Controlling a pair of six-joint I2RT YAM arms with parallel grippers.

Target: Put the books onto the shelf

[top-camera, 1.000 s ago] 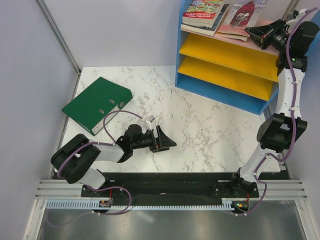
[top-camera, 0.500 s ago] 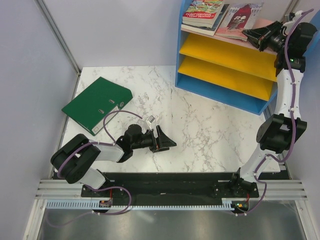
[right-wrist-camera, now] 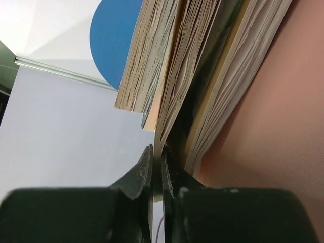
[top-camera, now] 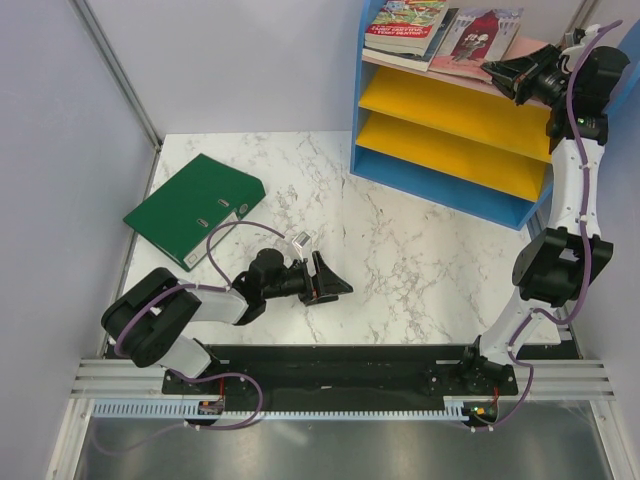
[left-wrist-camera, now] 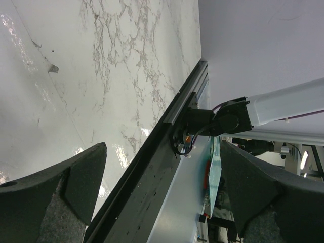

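Shelf [top-camera: 440, 192] sits far right, its top cut off by the frame. Books [top-camera: 405, 25] lie on its pink top board, titles too small for you to read. Right gripper [top-camera: 497, 70] pinches the pink-red book [top-camera: 478, 38] by its near edge. Left gripper [top-camera: 325, 270] is spread wide and empty, low over the table [top-camera: 420, 270], near left.

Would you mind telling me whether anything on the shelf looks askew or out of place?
The books lie flat in two crooked piles on the pink top board of the shelf, each angled differently.
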